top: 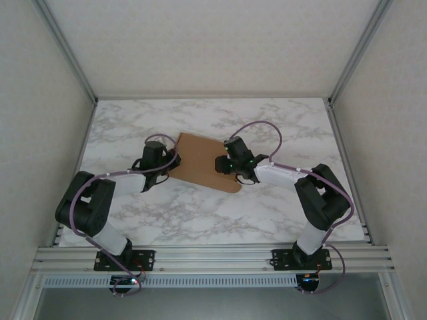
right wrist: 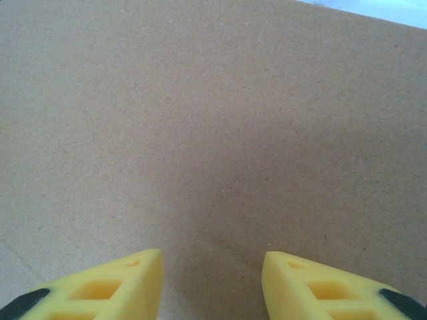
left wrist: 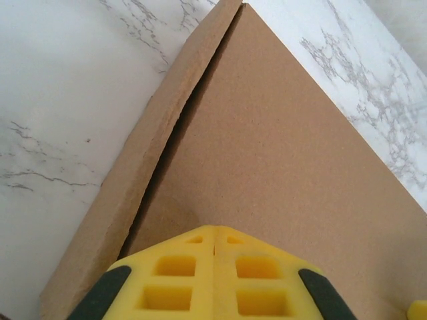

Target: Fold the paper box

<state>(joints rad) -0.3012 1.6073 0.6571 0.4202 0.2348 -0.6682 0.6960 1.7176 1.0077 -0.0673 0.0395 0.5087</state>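
The paper box (top: 200,159) is a shallow brown cardboard mailer lying flat mid-table, turned slightly askew. My left gripper (top: 171,162) is at its left edge. In the left wrist view the yellow fingers (left wrist: 180,267) are shut tip to tip with nothing between them, low over the lid (left wrist: 287,147). A dark gap runs between the lid and the side wall (left wrist: 140,167). My right gripper (top: 222,164) is over the box's right part. Its jaws (right wrist: 212,263) stand open just above the plain cardboard (right wrist: 213,113), holding nothing.
The box rests on a white marble-patterned table (top: 200,210). Aluminium frame rails (top: 213,253) run along the near edge and up both sides, with pale walls behind. Purple cables loop above both arms.
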